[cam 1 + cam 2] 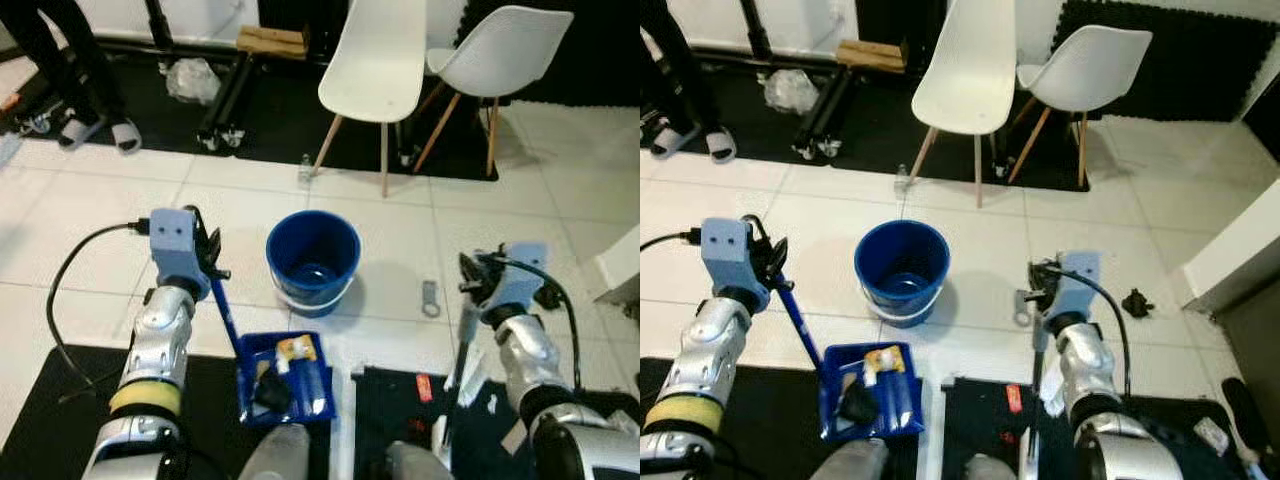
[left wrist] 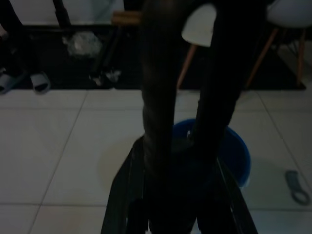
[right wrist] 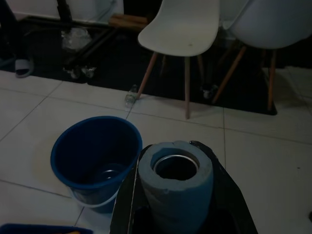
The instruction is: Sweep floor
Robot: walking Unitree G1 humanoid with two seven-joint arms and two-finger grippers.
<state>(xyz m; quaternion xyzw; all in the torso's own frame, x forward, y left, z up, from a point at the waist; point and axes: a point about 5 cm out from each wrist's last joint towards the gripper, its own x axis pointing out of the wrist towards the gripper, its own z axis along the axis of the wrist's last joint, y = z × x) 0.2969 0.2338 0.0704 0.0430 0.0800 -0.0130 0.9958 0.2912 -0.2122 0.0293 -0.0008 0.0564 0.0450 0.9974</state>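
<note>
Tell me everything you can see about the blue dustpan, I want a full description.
The dustpan is a dark blue, plastic-looking tray with low walls and a long, thin blue handle. It rests on the floor at the edge of a black mat, just in front of the blue bucket. The handle slants up to the left pincer, which is shut on it. Inside lie swept-up bits: an orange-and-white scrap, something dark, and a pale strip.
</note>
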